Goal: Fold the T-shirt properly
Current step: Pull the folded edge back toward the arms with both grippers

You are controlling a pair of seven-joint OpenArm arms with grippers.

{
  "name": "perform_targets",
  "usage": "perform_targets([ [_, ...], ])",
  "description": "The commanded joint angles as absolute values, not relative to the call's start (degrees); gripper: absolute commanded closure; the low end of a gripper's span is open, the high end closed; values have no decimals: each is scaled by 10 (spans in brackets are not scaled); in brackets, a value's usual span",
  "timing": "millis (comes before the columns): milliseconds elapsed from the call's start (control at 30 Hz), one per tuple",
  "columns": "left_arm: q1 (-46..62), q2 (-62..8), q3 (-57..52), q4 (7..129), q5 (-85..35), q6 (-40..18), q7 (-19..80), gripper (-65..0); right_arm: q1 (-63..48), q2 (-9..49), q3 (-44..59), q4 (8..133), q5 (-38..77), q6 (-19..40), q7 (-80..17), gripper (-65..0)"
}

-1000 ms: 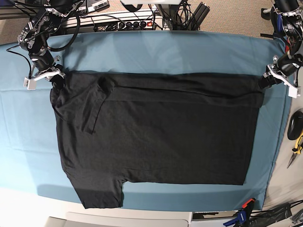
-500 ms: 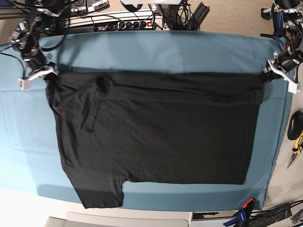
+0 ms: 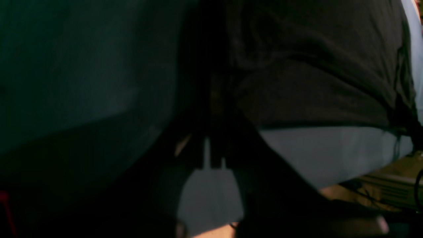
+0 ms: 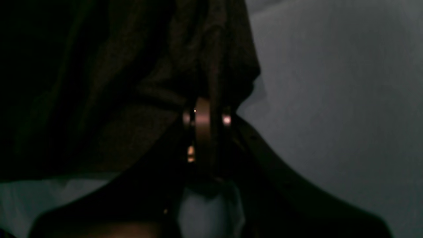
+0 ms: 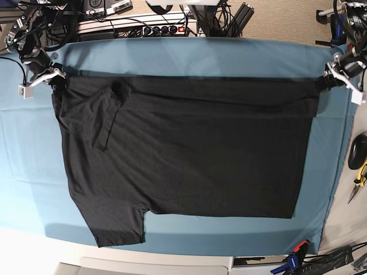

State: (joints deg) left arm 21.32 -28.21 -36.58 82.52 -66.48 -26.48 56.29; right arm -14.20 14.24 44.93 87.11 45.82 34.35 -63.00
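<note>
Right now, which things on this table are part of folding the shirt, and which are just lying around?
Part of the job:
T-shirt
left end effector, gripping a shirt corner
right end effector, gripping the other corner

Lying around:
teal cloth under the shirt
pliers
clamp
power strip

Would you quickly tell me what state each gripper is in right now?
Left gripper: shut on the T-shirt, at its far corner.
Right gripper: shut on the T-shirt's other far corner.

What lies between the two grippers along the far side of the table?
In the base view, only the T-shirt, its far edge stretched from the right gripper to the left gripper.
</note>
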Motion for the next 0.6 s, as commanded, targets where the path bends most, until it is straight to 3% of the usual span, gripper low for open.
perform_targets([
  [0, 227, -291, -369, 827, -670, -261, 576, 0, -148, 156, 453, 881, 458, 347, -632, 0],
  [567, 337, -286, -389, 890, -699, -274, 588, 0, -236, 180, 455, 881, 493, 347, -651, 0],
])
